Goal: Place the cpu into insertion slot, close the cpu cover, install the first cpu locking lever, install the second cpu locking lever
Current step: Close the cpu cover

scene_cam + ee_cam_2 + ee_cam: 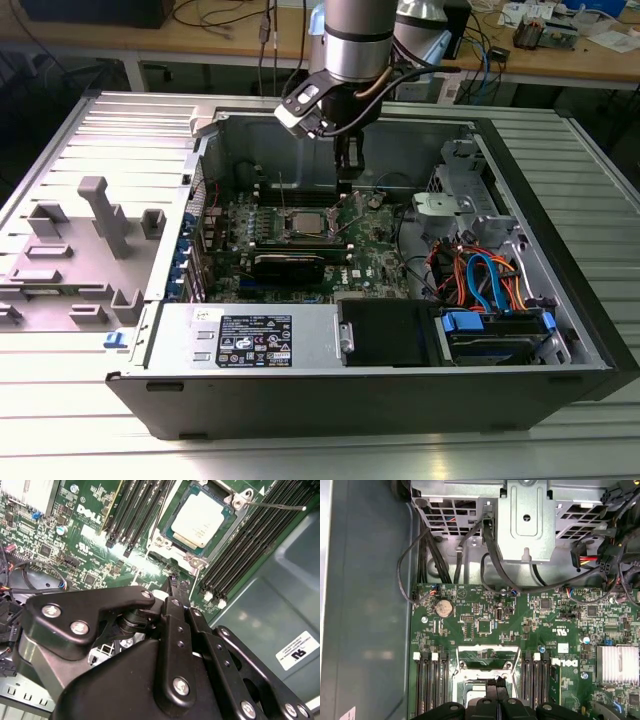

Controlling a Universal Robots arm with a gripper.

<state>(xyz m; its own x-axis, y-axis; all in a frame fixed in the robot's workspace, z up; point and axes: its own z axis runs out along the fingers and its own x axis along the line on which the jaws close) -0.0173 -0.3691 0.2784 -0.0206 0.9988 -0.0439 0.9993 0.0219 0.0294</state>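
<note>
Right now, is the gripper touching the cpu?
Apart. In the second wrist view the gripper ends short of the cpu, with the edge of the insertion slot showing between them.

My claw (171,582) hovers tip-down over the green motherboard (75,545), just beside the insertion slot (161,541), where the cpu (202,520) lies silver face up between banks of black memory slots (250,545).

Hand (347,172) pointing straight down, fingers (176,615) together
</note>
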